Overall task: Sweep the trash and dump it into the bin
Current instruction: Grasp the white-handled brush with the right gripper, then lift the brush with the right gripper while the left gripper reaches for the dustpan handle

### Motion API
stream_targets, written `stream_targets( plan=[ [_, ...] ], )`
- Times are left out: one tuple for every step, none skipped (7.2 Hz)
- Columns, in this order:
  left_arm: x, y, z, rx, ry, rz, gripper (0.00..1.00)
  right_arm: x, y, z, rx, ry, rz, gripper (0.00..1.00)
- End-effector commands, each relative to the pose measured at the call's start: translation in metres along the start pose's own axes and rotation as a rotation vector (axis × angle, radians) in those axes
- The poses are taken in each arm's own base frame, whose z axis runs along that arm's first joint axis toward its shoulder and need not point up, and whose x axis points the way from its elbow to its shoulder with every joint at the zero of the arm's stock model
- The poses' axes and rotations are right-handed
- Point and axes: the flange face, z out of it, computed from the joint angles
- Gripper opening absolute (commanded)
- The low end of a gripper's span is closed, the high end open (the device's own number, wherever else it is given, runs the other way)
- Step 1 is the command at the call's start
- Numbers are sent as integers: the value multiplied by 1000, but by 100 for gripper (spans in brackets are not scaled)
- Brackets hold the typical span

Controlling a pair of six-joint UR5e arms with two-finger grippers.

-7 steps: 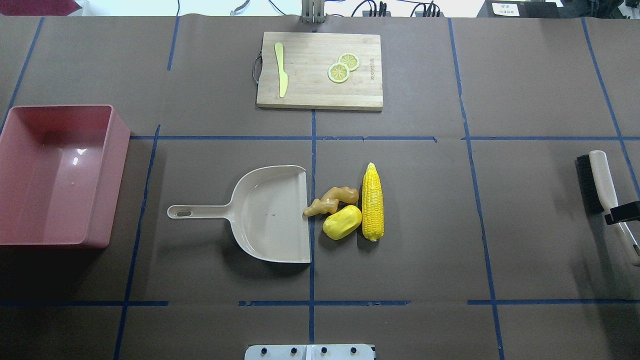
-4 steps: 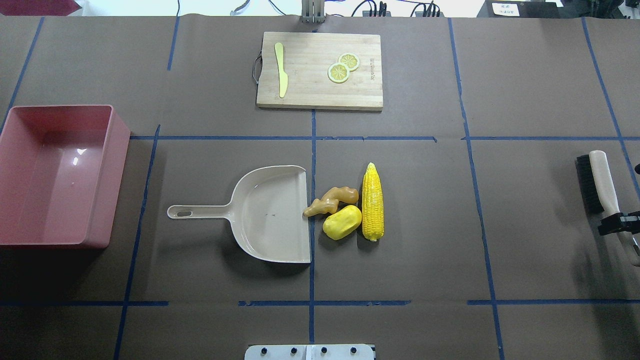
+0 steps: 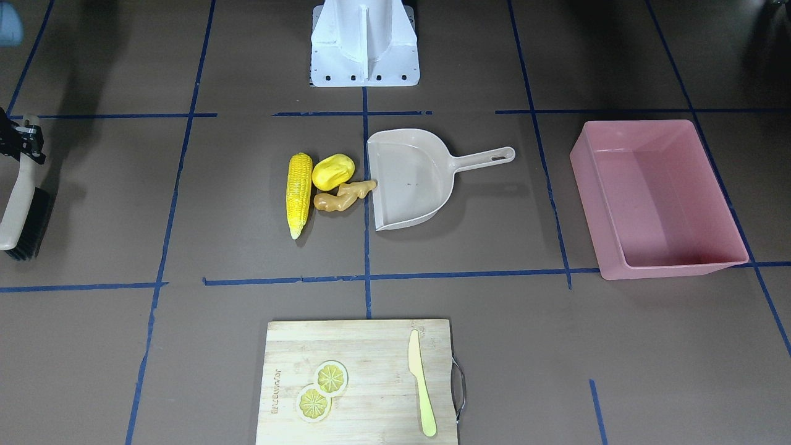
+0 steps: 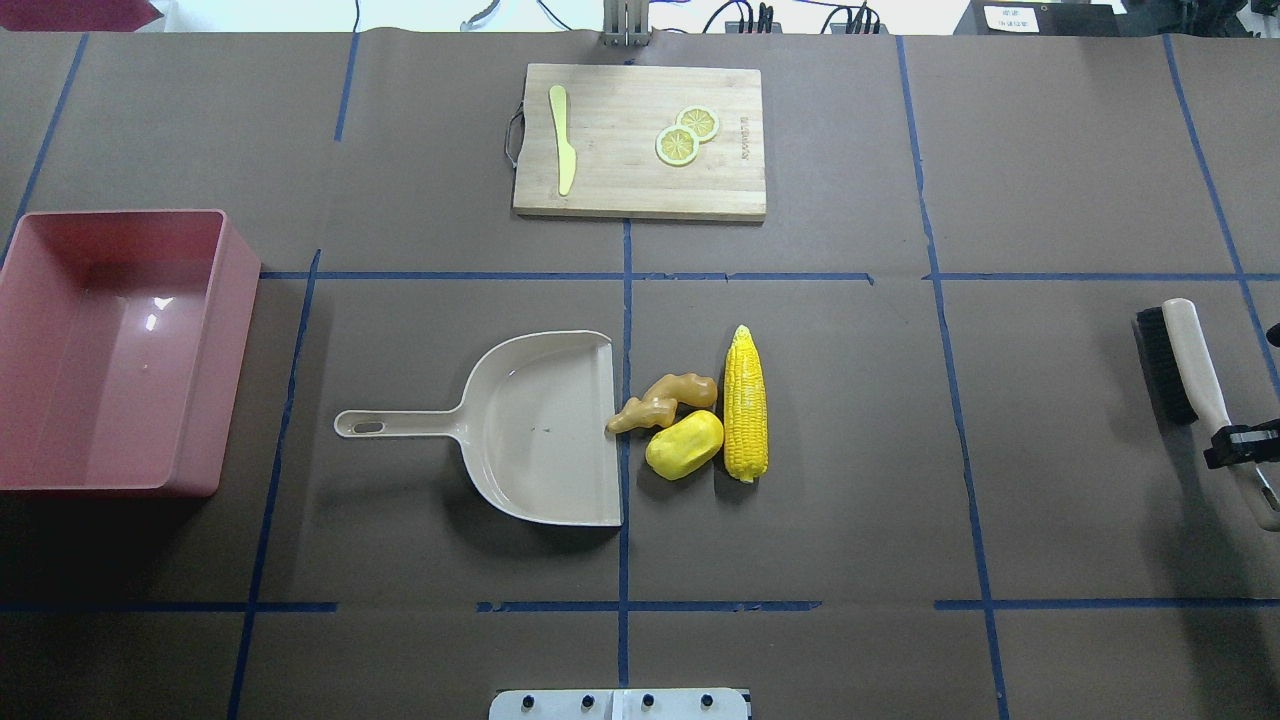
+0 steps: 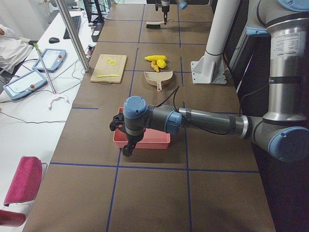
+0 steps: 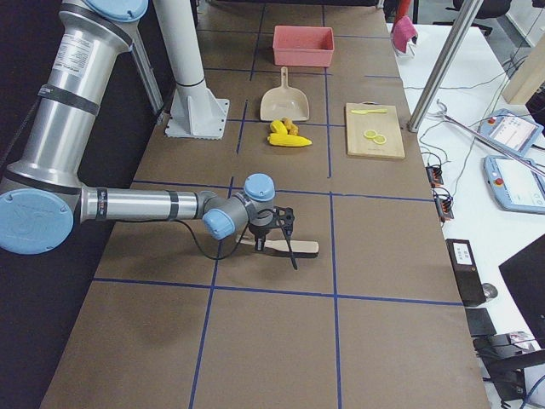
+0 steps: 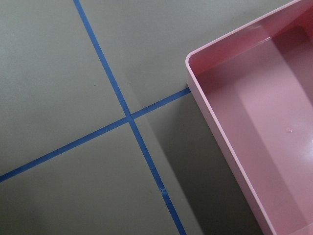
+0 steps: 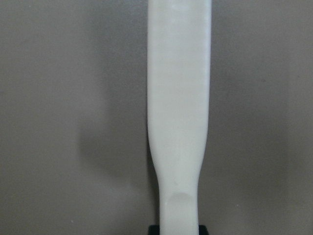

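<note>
The right end effector (image 4: 1240, 446) pinches the brush (image 4: 1188, 360) low on its handle. Well apart from it, the corn cob (image 4: 745, 405), yellow vegetable (image 4: 684, 444) and ginger root (image 4: 665, 400) lie on the counter (image 4: 850, 520) at the dustpan (image 4: 540, 430) mouth. The left end effector (image 5: 128, 146) hangs by the bin (image 4: 238, 330); it is empty, but I cannot tell whether it is open or closed. Nothing steadies the dustpan, so a sweep may shove it away, or twist the brush.
</note>
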Motion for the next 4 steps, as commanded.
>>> stream_targets(
  plan=[
    [3,-4,-2,28,-5,41,100,-25,-4,-22,13,-45,-25,0],
    [3,0,-1,66,-16,79,100,-48,-19,-31,12,-51,-22,0],
    [2,-1,1,85,-19,98,100,-76,-42,-40,20,-53,-19,0],
    [11,-10,0,129,-13,155,100,-89,-53,-43,36,-60,-32,0]
  ],
)
